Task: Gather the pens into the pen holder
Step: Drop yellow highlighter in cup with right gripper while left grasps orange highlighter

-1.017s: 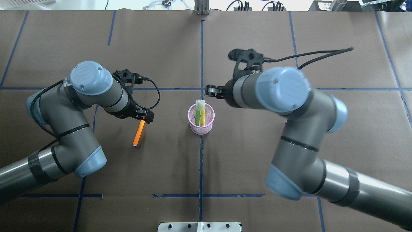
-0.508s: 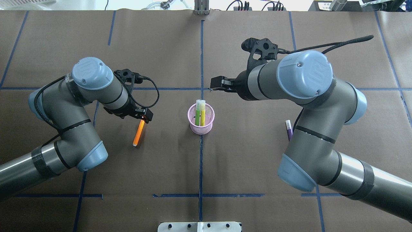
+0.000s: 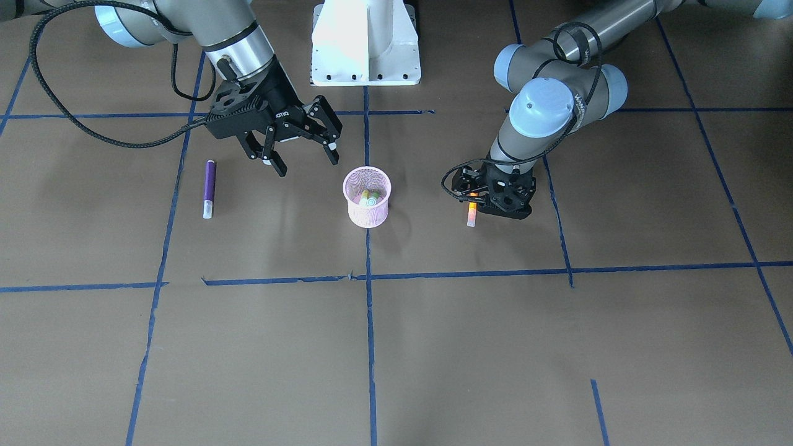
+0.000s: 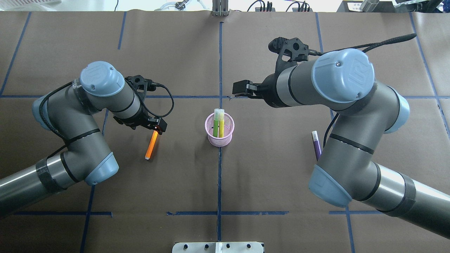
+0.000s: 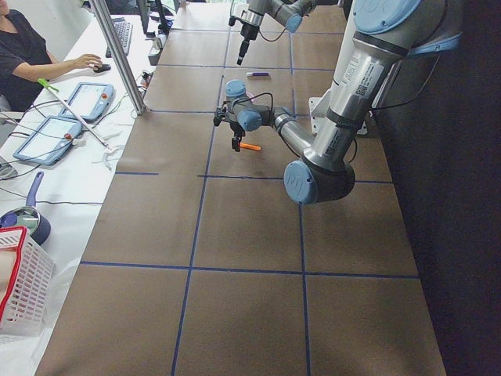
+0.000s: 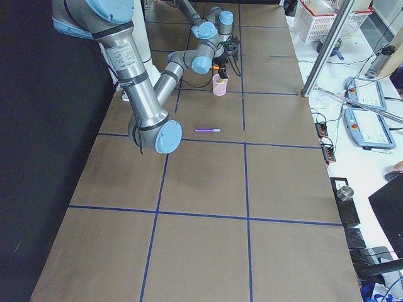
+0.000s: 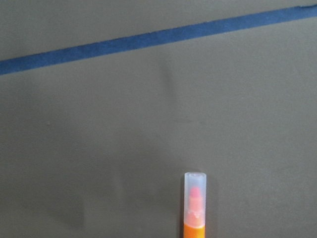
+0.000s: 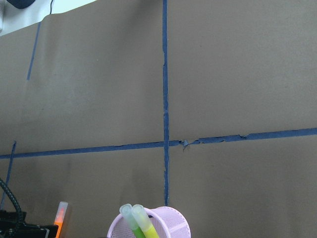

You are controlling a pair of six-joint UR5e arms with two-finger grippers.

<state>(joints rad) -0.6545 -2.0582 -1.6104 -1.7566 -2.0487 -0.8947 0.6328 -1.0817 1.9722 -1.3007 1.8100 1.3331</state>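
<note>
- Your left gripper (image 3: 477, 199) is down over the orange pen (image 4: 152, 145), whose pale cap pokes out past it on the far side. The fingers are wide open, not pinching the barrel.
- Before you lift, check the grip in the left wrist view. A hold near one end will probably let the pen swing, so take it near the middle and raise it slowly.
- Tip the pen upright before you reach the pen holder (image 3: 368, 214). The cup looks light, and a slanted entry could catch the mesh rim and push it over.
- The holder already contains a green pen (image 4: 215, 128) and a yellowish pen (image 4: 221, 128), both leaning to one side. Aim for the free side.
- Your right gripper (image 3: 305, 162) hangs with its fingers spread wide and nothing between them, near the holder. Keep it out of the left arm's path.
- The purple pen (image 3: 209, 184) lies flat on the right arm's side, well apart from the cup.
- The table (image 3: 433, 347) is covered in brown paper gridded with blue tape (image 3: 471, 272).
- A person (image 5: 23, 55) sits at the side bench with tablets (image 5: 47, 133).
</note>
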